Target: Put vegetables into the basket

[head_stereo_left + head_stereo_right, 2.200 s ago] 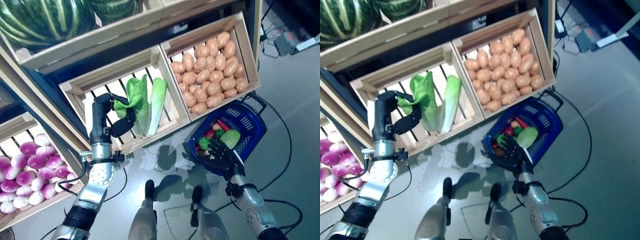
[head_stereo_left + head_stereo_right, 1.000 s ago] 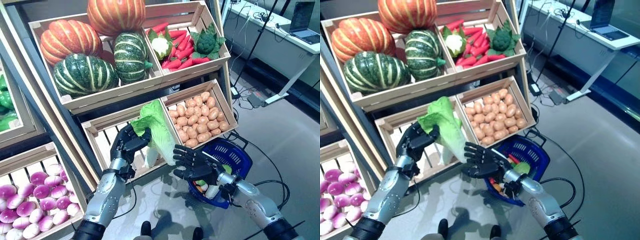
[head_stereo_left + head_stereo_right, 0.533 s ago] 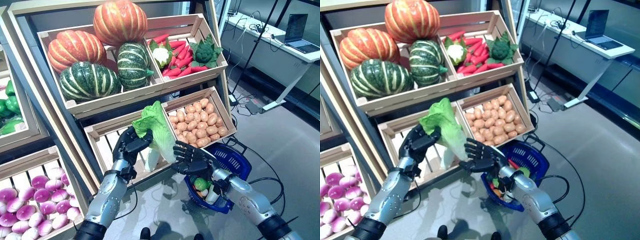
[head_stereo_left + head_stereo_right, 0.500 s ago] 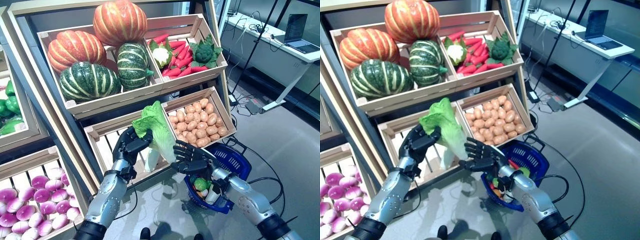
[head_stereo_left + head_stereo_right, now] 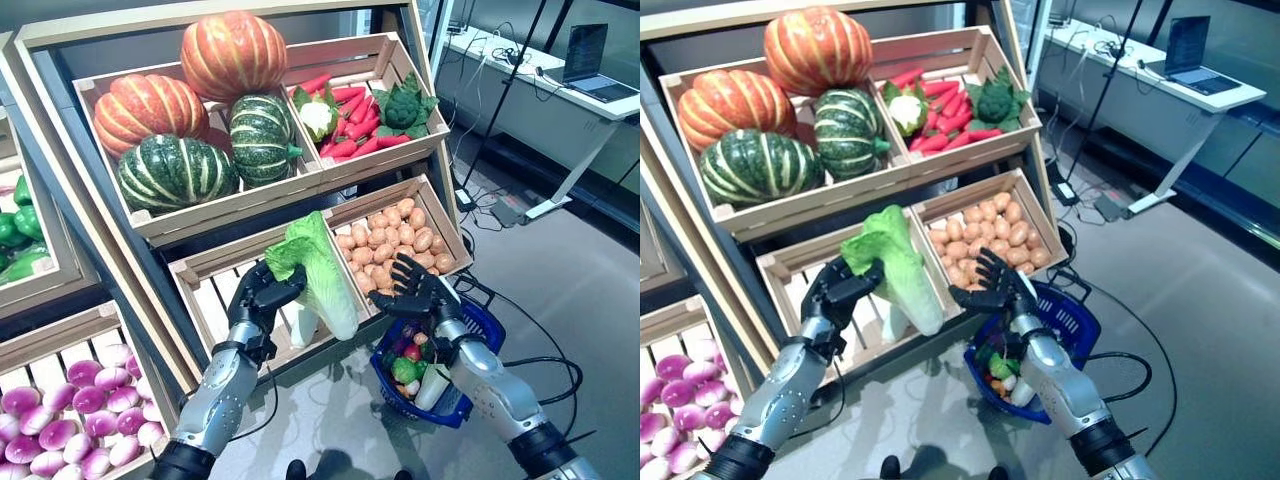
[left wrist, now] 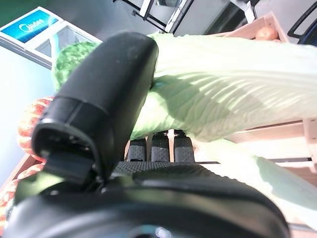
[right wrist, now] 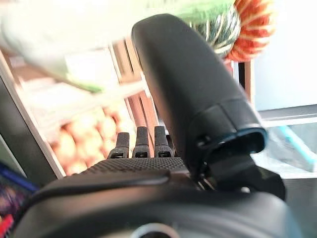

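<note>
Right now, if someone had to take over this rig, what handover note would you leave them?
Left hand: shut on the napa cabbage, held up in front of the slatted wooden crate.
Right hand: open, fingers spread, empty, between the cabbage and the blue basket.
Basket: on the floor below the potato crate, already holding several vegetables.
A second cabbage lies in the slatted crate.
Done: cabbage lifted out.
Left: carry it across to the basket and release it; the right hand looks placed to receive it.
</note>
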Motion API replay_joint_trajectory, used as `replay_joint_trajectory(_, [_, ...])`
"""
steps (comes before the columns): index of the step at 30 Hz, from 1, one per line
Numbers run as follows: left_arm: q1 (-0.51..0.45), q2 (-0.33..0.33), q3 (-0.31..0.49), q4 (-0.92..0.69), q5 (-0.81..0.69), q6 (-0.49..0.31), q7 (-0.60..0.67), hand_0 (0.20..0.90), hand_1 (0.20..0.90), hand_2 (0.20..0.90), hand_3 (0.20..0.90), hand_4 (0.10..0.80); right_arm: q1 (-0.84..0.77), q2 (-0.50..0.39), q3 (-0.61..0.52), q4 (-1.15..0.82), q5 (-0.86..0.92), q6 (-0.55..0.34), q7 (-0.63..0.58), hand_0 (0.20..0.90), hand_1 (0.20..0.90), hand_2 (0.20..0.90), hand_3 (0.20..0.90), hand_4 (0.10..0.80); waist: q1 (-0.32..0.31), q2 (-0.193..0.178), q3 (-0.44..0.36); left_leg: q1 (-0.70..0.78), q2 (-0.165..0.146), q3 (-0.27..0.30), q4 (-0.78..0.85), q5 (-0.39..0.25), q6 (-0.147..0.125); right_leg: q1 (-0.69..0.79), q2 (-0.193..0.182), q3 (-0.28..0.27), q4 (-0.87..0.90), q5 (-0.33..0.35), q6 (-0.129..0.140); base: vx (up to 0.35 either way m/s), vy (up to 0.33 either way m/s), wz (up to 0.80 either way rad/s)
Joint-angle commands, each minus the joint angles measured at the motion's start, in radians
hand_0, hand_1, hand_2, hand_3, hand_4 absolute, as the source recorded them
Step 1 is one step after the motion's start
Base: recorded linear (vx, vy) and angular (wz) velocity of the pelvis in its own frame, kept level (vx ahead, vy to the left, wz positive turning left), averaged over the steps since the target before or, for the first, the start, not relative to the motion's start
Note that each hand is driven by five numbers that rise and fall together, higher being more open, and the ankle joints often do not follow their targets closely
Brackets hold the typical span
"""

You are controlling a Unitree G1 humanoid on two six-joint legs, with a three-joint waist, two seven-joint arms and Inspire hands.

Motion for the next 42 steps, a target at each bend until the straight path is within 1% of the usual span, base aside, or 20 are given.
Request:
replay_joint_trajectory(1, [-0.105,-0.004,0.034,-0.093,0.036,-0.067,-0.010,0.300,0.300,0.300,0.300,0.400,-0.070,0.007,-0.058,-0.116,-0.092,-0.093,-0.075,0.900,0.900,0.900,0.900,0.800,0.005,-0.008,-0.064,0.026,-0.024,0.016,0.002,-0.106,0.017,0.015,-0.041,0.023,0.022,-0.020,0.007,-0.007,-0.002,-0.04])
replay_joint_trajectory(6, [-0.115,-0.009,0.029,-0.106,0.032,-0.055,-0.012,0.300,0.300,0.300,0.300,0.400,-0.077,0.013,-0.022,-0.099,-0.089,-0.046,-0.046,0.900,0.900,0.900,0.900,0.800,0.007,-0.007,-0.064,0.024,-0.022,0.015,0.002,-0.105,0.015,0.016,-0.043,0.019,0.018,-0.019,0.006,0.002,-0.001,-0.03])
replay_joint_trajectory(10, [-0.121,-0.009,0.032,-0.115,0.027,-0.037,-0.024,0.300,0.300,0.300,0.300,0.400,-0.087,0.014,0.018,-0.082,-0.033,0.004,0.054,0.900,0.900,0.900,0.900,0.800,0.014,-0.012,-0.066,0.021,-0.019,0.012,0.002,-0.103,0.012,0.019,-0.046,0.009,0.014,-0.019,0.005,0.000,0.000,0.00])
replay_joint_trajectory(13, [-0.117,-0.008,0.036,-0.114,0.021,-0.032,-0.041,0.300,0.300,0.300,0.300,0.400,-0.090,0.010,0.034,-0.076,0.009,0.019,0.119,0.900,0.900,0.900,0.900,0.800,0.018,-0.015,-0.067,0.019,-0.018,0.011,0.002,-0.102,0.009,0.019,-0.047,0.006,0.016,-0.020,0.004,0.000,0.000,0.00])
replay_joint_trajectory(19, [-0.125,-0.007,0.028,-0.100,-0.008,-0.033,-0.091,0.300,0.300,0.300,0.300,0.400,-0.104,-0.002,0.078,-0.055,0.173,0.059,0.282,0.900,0.900,0.900,0.900,0.800,0.025,-0.025,-0.074,0.018,-0.015,0.008,0.002,-0.100,0.008,0.021,-0.048,-0.003,0.017,-0.022,0.003,0.000,0.000,0.00])
replay_joint_trajectory(27, [-0.136,0.001,0.011,-0.079,-0.048,-0.042,-0.141,0.300,0.300,0.300,0.300,0.400,-0.123,-0.010,0.112,-0.007,0.353,0.125,0.420,0.900,0.900,0.900,0.900,0.800,0.030,-0.032,-0.082,0.017,-0.011,0.010,0.002,-0.097,0.004,0.020,-0.048,-0.010,0.023,-0.024,0.002,0.003,-0.001,0.02])
replay_joint_trajectory(29, [-0.136,0.003,0.009,-0.078,-0.063,-0.040,-0.161,0.300,0.300,0.300,0.300,0.400,-0.127,-0.018,0.118,0.001,0.380,0.149,0.469,0.900,0.900,0.900,0.900,0.800,0.031,-0.034,-0.084,0.016,-0.010,0.012,0.002,-0.096,0.004,0.018,-0.049,-0.010,0.025,-0.025,0.002,0.000,0.000,0.00])
replay_joint_trajectory(33, [-0.140,0.007,0.000,-0.072,-0.097,-0.032,-0.199,0.300,0.300,0.300,0.300,0.400,-0.142,-0.036,0.133,0.024,0.394,0.175,0.525,0.900,0.900,0.900,0.900,0.800,0.033,-0.037,-0.085,0.017,-0.009,0.011,0.002,-0.093,0.003,0.018,-0.049,-0.010,0.027,-0.025,0.001,0.000,0.000,0.00])
replay_joint_trajectory(36, [-0.142,0.008,-0.006,-0.074,-0.113,-0.026,-0.211,0.300,0.300,0.300,0.300,0.400,-0.152,-0.041,0.138,0.033,0.402,0.171,0.520,0.900,0.900,0.900,0.900,0.800,0.033,-0.038,-0.087,0.019,-0.009,0.011,0.002,-0.093,0.003,0.019,-0.048,-0.009,0.029,-0.026,0.001,0.000,0.000,0.00])
replay_joint_trajectory(38, [-0.145,0.006,-0.011,-0.067,-0.121,-0.026,-0.220,0.300,0.300,0.300,0.300,0.400,-0.159,-0.042,0.141,0.046,0.389,0.151,0.498,0.900,0.900,0.900,0.900,0.800,0.033,-0.038,-0.088,0.019,-0.009,0.010,0.002,-0.092,0.002,0.020,-0.048,-0.008,0.027,-0.025,0.001,0.000,0.000,0.00])
replay_joint_trajectory(40, [-0.147,0.006,-0.018,-0.059,-0.125,-0.034,-0.219,0.300,0.300,0.300,0.300,0.400,-0.165,-0.033,0.146,0.060,0.366,0.144,0.458,0.900,0.900,0.900,0.900,0.800,0.031,-0.037,-0.091,0.019,-0.010,0.010,0.002,-0.092,0.002,0.020,-0.048,-0.004,0.028,-0.025,0.001,0.000,0.000,0.00])
replay_joint_trajectory(42, [-0.151,0.002,-0.021,-0.053,-0.132,-0.034,-0.214,0.300,0.300,0.300,0.300,0.400,-0.171,-0.027,0.147,0.071,0.317,0.118,0.394,0.900,0.900,0.900,0.900,0.800,0.030,-0.036,-0.091,0.021,-0.010,0.011,0.002,-0.091,0.003,0.020,-0.048,-0.002,0.028,-0.024,0.002,0.000,0.000,0.00])
